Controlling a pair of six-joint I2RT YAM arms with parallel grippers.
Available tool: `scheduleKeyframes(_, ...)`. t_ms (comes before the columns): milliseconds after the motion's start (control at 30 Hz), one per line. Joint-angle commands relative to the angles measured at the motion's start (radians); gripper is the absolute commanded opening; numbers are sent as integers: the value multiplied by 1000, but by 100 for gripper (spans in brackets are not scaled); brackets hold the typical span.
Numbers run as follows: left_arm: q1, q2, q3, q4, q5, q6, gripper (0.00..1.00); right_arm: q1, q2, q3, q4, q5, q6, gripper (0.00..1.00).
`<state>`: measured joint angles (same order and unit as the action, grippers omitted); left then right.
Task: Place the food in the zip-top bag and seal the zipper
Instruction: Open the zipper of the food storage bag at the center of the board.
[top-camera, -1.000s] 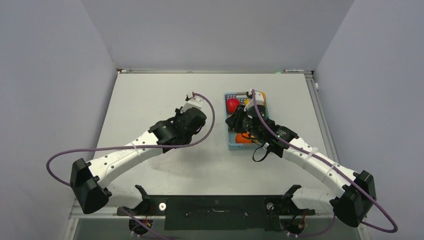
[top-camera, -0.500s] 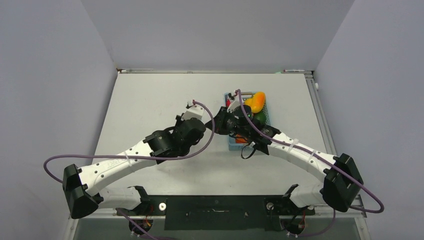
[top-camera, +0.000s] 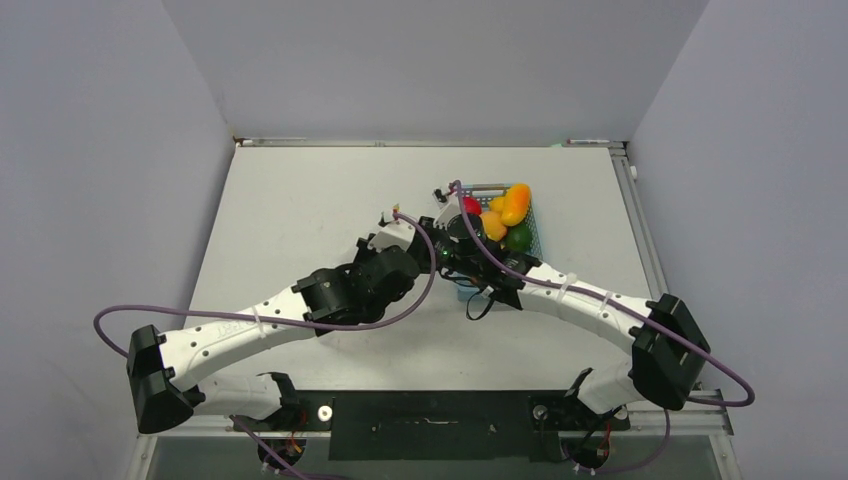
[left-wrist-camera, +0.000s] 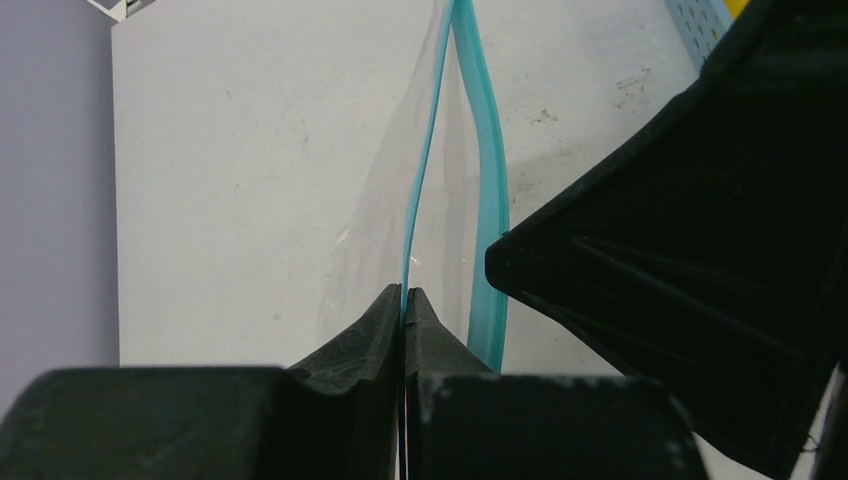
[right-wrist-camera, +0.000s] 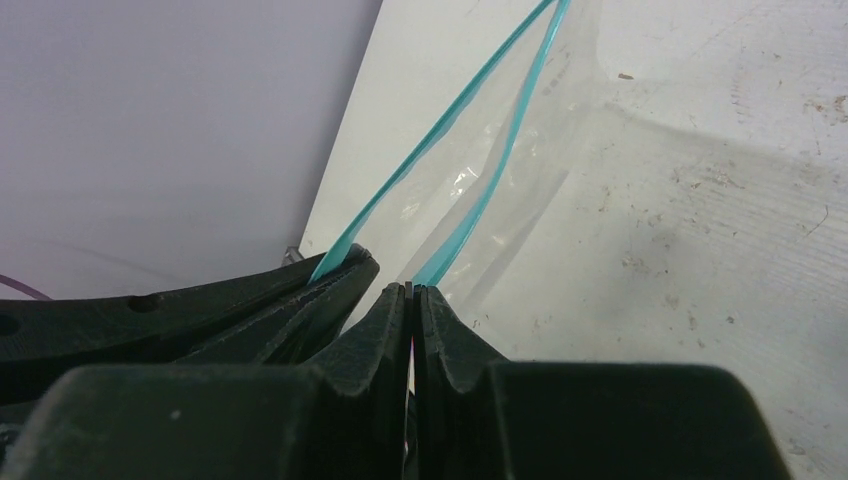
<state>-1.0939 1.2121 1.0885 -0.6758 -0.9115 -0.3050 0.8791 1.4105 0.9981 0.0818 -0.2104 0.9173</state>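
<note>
The left claw (left-wrist-camera: 404, 300) is pinched tight on one lip of the zipper (left-wrist-camera: 492, 200). The right claw (right-wrist-camera: 411, 295) is clamped on the other lip, just beside it. The mouth of the zip-top bag (left-wrist-camera: 375, 215) runs straight ahead of both claws and gapes only narrowly between the two teal lips. Its clear film sags below them toward the table (left-wrist-camera: 230, 150).

The film looks very light, limp and slick, so I judge it would crumple or slide out of a hold. The teal strip is the stiffer part and the sensible place to grip, near its end as now. Drawing the claws apart should widen the mouth, but a hard pull could tear the film or slip a lip free.

The food (top-camera: 505, 215) lies in the light-blue basket (top-camera: 537, 228), beyond and to the right of the claws, not yet bagged.
</note>
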Motion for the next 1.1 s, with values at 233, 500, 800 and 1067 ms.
scheduleKeyframes(233, -26, 3, 5, 20, -81, -11, 0, 19, -45, 52, 16, 46, -16, 5)
scheduleKeyframes(500, -29, 12, 5, 12, -93, -13, 0, 33, -75, 43, 20, 52, -14, 5)
scheduleKeyframes(800, -49, -1, -5, 38, -88, 1, 0, 37, -25, 34, 64, 57, -2, 5)
scheduleKeyframes(1067, -73, -14, -13, 38, -109, 5, 0, 37, 54, 50, 68, 69, 4, 5)
